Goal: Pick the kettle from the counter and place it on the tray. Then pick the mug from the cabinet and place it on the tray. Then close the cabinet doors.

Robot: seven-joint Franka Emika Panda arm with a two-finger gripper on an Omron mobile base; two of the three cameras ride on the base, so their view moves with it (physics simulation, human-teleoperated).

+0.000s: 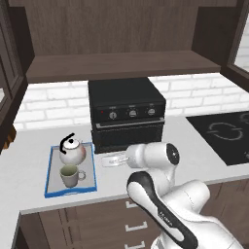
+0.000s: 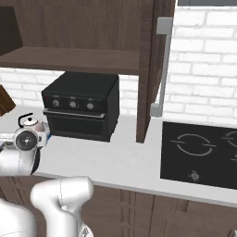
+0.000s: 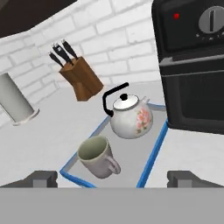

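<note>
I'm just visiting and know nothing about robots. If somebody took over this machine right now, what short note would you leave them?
Gripper: open, holding nothing, hanging to the right of the tray.
Kettle and mug: both upright on the tray, which sits on the counter left of the black oven. Kettle at the back, mug in front.
Done: both things placed.
Left: close the cabinet doors. The cabinet stands open above; one door juts out over the counter, its bar handle facing the hob.

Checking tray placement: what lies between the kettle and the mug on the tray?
Nothing: bare grey tray floor separates kettle from mug, seen clearly in the hand view.
</note>
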